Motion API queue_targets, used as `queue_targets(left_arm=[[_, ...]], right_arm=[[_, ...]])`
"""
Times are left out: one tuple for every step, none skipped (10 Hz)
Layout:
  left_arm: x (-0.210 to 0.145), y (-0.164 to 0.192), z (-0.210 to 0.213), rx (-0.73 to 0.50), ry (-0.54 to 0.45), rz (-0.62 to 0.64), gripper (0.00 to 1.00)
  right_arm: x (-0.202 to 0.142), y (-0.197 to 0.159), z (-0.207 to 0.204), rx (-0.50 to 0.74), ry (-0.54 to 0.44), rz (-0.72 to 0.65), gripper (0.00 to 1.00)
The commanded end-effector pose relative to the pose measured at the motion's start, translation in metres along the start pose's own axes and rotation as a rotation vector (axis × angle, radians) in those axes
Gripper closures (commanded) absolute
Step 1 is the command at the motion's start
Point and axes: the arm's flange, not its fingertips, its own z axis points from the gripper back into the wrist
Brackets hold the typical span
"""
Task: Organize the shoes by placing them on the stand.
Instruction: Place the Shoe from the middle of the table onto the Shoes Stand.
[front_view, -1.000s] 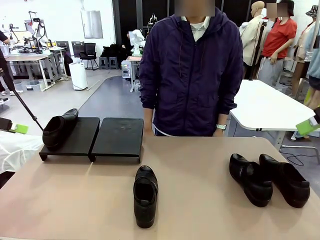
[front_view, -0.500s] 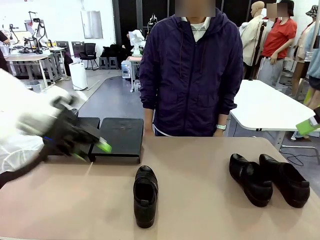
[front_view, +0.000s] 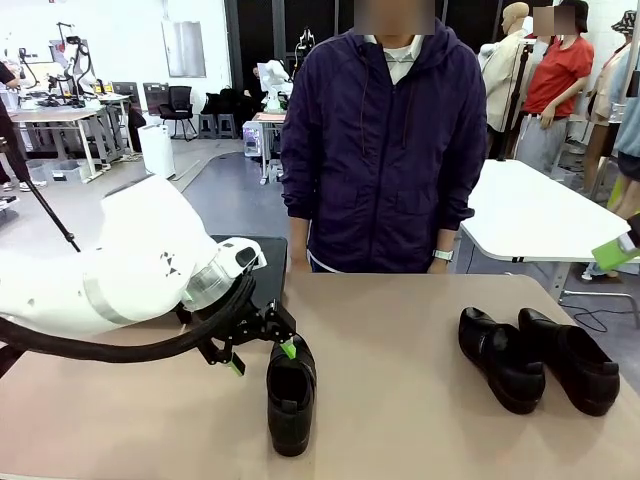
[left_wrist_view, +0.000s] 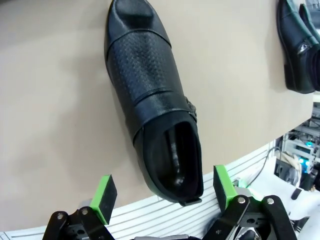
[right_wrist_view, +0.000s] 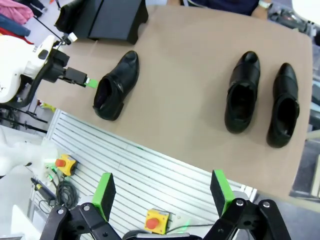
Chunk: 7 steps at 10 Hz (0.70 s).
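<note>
One black shoe (front_view: 291, 392) lies in the middle of the tan table, toe toward the person. My left gripper (front_view: 262, 357) hangs open just above its left side. In the left wrist view the shoe (left_wrist_view: 150, 100) has its heel end between the green pads of the left gripper (left_wrist_view: 165, 192), with nothing gripped. Two more shoes (front_view: 500, 358) (front_view: 568, 360) lie side by side at the right. The black stand (front_view: 265, 265) at the back left is mostly hidden by my left arm. High above the near table edge my right gripper (right_wrist_view: 162, 192) is open.
A person (front_view: 385, 140) in a dark purple jacket stands at the far edge, hands down. Bare tabletop (front_view: 400, 330) lies between the middle shoe and the right pair. My left arm's white body (front_view: 120, 270) covers the table's left part.
My left arm has swung from the stand at the left across to the middle shoe, and its open gripper now hangs at that shoe. The shoes have not moved.
</note>
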Motion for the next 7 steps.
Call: queue_targets(left_arm=[[-0.018, 0.006, 0.011, -0.02, -0.005, -0.031, 0.0], [0.0, 0.0, 0.0, 0.0, 0.0, 0.0, 0.0], [0.001, 0.0, -0.003, 0.02, 0.047, -0.021, 0.0], [0.002, -0.006, -0.009, 0.042, 0.063, -0.023, 0.0], [0.003, -0.006, -0.012, 0.063, 0.076, -0.011, 0.0], [0.003, -0.006, -0.016, 0.08, 0.105, -0.007, 0.0], [0.004, -0.007, -0.024, 0.097, 0.118, 0.006, 0.0]], right_arm=[[0.0, -0.001, 0.0, 0.032, -0.011, 0.007, 0.0], [0.0, -0.001, 0.0, 0.032, -0.011, 0.007, 0.0], [0.0, -0.001, 0.0, 0.032, -0.011, 0.007, 0.0], [0.0, -0.001, 0.0, 0.032, -0.011, 0.007, 0.0], [0.0, -0.001, 0.0, 0.032, -0.011, 0.007, 0.0], [0.0, -0.001, 0.0, 0.032, -0.011, 0.007, 0.0], [0.0, -0.001, 0.0, 0.032, -0.011, 0.007, 0.0]])
